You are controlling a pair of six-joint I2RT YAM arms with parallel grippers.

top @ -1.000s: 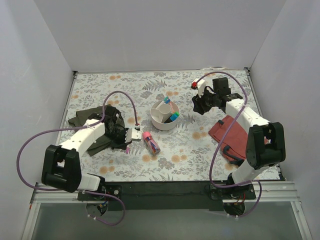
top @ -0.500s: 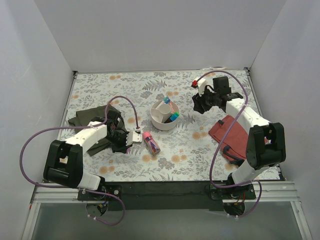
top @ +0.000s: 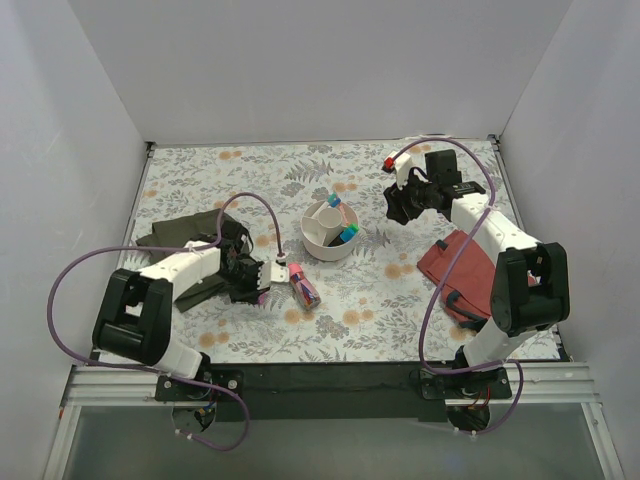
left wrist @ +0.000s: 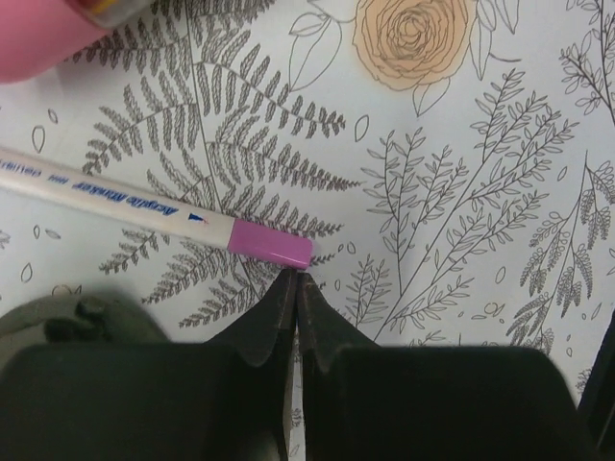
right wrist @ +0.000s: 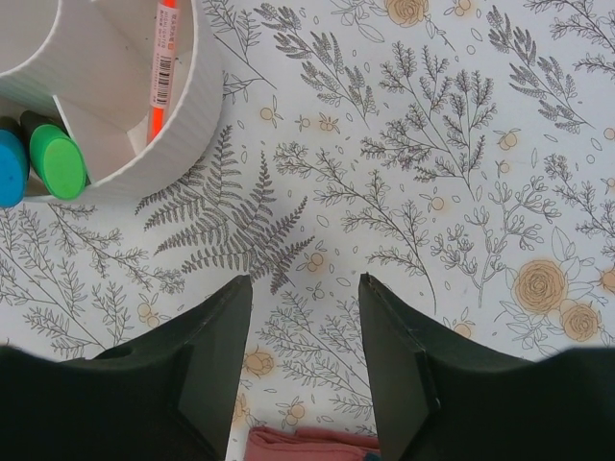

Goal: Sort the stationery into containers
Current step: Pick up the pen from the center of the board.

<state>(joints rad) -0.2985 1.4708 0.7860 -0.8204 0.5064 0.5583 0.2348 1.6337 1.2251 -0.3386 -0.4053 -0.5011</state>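
Note:
My left gripper (left wrist: pixel 296 279) is shut and empty, its tips on the table right against the pink cap of a thin white pen (left wrist: pixel 144 211) that lies across the left wrist view. The stubby pink tube (left wrist: pixel 38 38) lies just beyond it, and shows beside the left gripper (top: pixel 266 284) in the top view (top: pixel 302 284). The off-white divided bowl (top: pixel 328 245) holds an orange-pink pen (right wrist: pixel 163 58) and green (right wrist: pixel 56 156) and blue (right wrist: pixel 10 168) highlighter ends. My right gripper (right wrist: pixel 306 288) is open and empty above the table, right of the bowl (right wrist: pixel 183 125).
A dark olive cloth (top: pixel 178 232) lies under and behind the left arm. A red cloth (top: pixel 455 268) lies by the right arm, and its edge shows in the right wrist view (right wrist: pixel 307 447). White walls enclose the flowered table (top: pixel 250 175).
My left gripper has moved down to the table. My right gripper has shifted slightly back and stays open.

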